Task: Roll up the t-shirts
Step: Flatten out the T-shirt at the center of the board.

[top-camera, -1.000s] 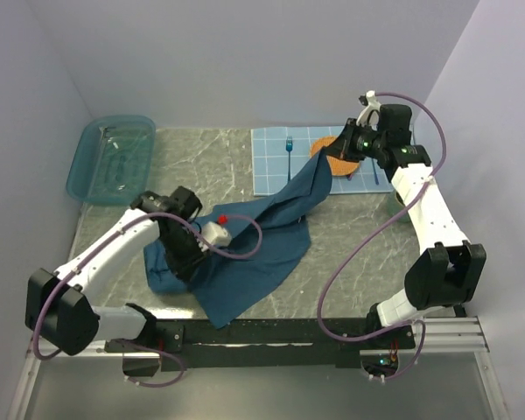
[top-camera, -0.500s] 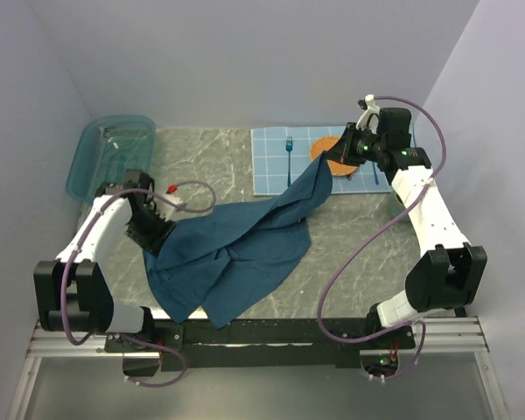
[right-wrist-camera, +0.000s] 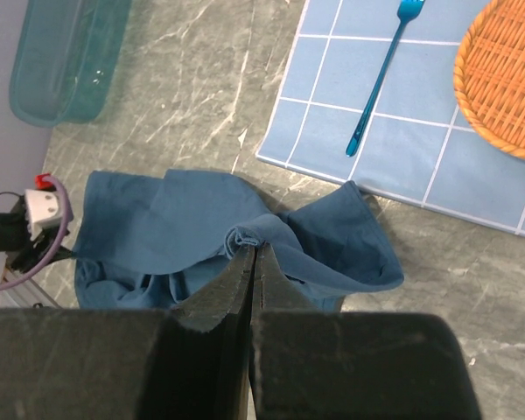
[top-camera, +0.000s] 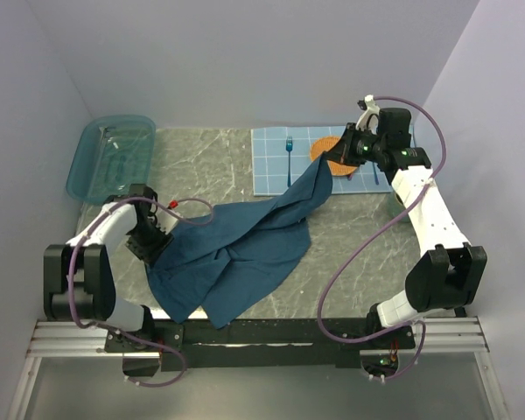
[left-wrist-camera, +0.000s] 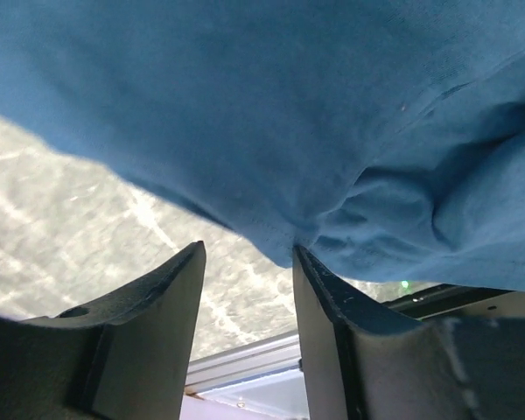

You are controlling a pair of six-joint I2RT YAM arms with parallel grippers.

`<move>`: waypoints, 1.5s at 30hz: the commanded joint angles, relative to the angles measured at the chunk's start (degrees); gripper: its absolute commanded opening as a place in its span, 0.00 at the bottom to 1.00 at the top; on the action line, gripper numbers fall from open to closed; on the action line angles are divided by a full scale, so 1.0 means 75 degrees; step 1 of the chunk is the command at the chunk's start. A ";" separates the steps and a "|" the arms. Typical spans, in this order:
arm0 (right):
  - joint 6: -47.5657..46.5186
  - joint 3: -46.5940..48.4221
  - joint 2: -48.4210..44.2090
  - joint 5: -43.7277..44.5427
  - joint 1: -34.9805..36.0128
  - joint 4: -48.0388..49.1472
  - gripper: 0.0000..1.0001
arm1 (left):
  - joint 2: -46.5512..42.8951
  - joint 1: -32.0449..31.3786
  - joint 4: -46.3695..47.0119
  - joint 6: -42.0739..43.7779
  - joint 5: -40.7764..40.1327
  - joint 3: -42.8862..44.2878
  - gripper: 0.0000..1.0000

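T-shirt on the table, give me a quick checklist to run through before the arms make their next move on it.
1. Right gripper shut on the t-shirt: ok, fabric pinched at its tips.
2. Left gripper gripping the cloth: not ok, jaws apart, fabric unclamped above them.
3. The t-shirt spread flat for rolling: not ok, bunched, one end lifted.
4. Fork clear of the cloth: ok.
5. Placemat clear of the cloth: not ok, a fold reaches its edge.

The dark teal-blue t-shirt (top-camera: pixel 236 245) lies crumpled and spread out, one end raised toward the far right.
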 commanded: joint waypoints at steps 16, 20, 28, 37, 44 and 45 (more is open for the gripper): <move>-0.0097 0.0091 0.0132 0.0046 -0.0037 0.0183 0.00 | 0.0677 0.0001 -0.0248 -0.0234 0.0568 -0.0159 0.36; -0.0167 0.0291 0.0261 0.0139 -0.0025 0.0172 0.00 | 0.0619 0.0001 -0.0340 -0.0269 0.0510 0.0039 0.12; -0.0449 0.2339 0.0835 0.0597 -0.0364 0.0043 0.00 | 0.0186 0.0282 -0.1325 -0.0655 0.0614 0.3141 0.01; -0.0589 0.4333 0.0766 0.0516 -0.1255 0.0078 0.00 | -0.0013 0.1020 -0.1198 -0.1979 0.0451 0.6739 0.01; -0.1363 0.4651 -0.0019 0.0550 -0.1420 -0.0017 0.00 | -0.1194 0.1255 -0.0167 -0.2987 -0.0134 0.7364 0.01; -0.1410 0.4558 -0.0148 0.0573 -0.1420 0.0019 0.00 | -0.1348 0.1255 -0.0015 -0.3023 -0.0158 0.7399 0.01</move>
